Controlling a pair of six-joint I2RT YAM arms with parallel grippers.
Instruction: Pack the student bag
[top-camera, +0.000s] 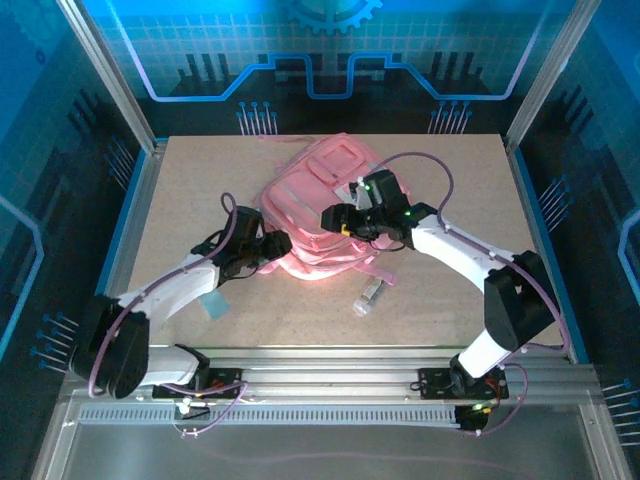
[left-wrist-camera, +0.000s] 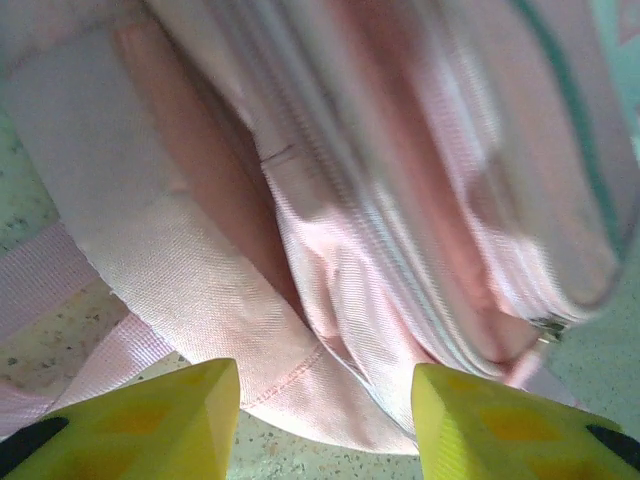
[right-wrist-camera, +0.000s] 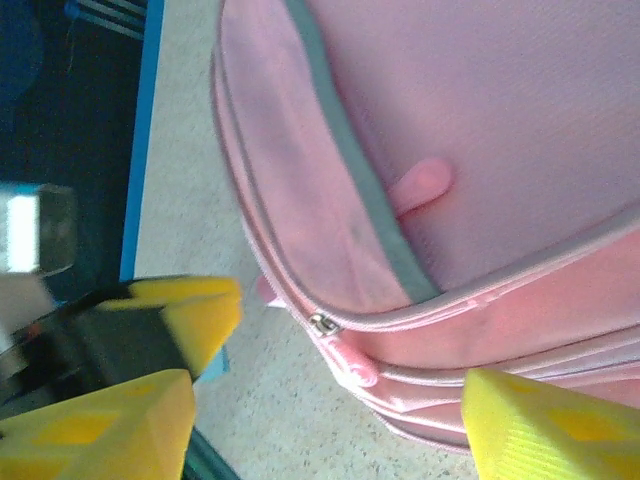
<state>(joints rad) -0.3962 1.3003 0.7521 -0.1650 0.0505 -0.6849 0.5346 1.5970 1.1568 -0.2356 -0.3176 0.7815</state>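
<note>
The student bag (top-camera: 318, 205) is a large soft pink backpack lying flat in the middle of the table. My left gripper (top-camera: 272, 246) is at its left edge. In the left wrist view that gripper (left-wrist-camera: 325, 425) is open, and the bag's strap and zipped seam (left-wrist-camera: 330, 250) lie just ahead of its yellow fingertips, untouched. My right gripper (top-camera: 336, 218) hovers over the bag's middle. In the right wrist view this gripper (right-wrist-camera: 330, 425) is open too, with a metal zip slider (right-wrist-camera: 322, 322) and its pink pull tab (right-wrist-camera: 356, 366) between the fingers and a little beyond them.
A small pale tube-like object (top-camera: 368, 294) lies on the table in front of the bag. A light blue flat piece (top-camera: 213, 304) shows under the left arm. Blue frame rails (top-camera: 128, 200) border the table. The left gripper's yellow finger (right-wrist-camera: 195, 312) appears in the right wrist view.
</note>
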